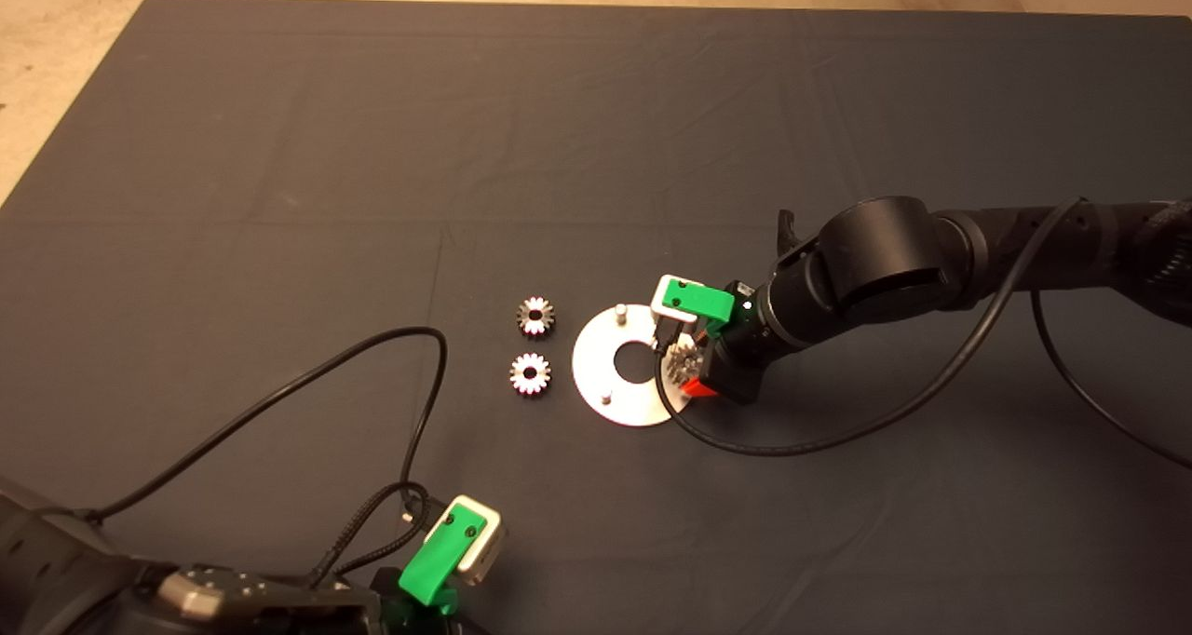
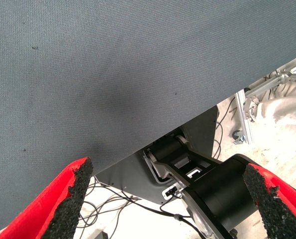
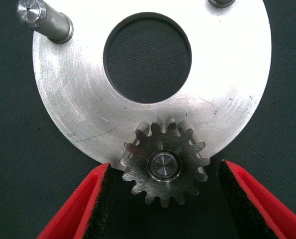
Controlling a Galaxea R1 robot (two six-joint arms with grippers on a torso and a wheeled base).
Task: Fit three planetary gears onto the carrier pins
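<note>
Three gears in all by my count: two [image 1: 535,317] [image 1: 530,373] lie flat on the mat [image 1: 279,197] just left of the disc [image 1: 596,370], one above the other, and the third [image 3: 165,167] sits on a pin at the disc's right edge, the pin's tip showing through its hole. Of the three pins I see two bare ones in the head view [image 1: 619,312] [image 1: 605,398]; in the right wrist view one stands whole [image 3: 43,21] and another is cut off by the frame [image 3: 221,2]. From above, my right gripper [image 1: 684,367] hides part of the seated gear. Its fingers [image 3: 85,206] are spread with the gear between them, a gap on each side, gripping nothing. My left gripper [image 1: 447,551] is parked at the lower left edge of the table, pads [image 2: 73,201] wide apart and empty; its wrist camera shows only mat and the robot base beyond
</note>
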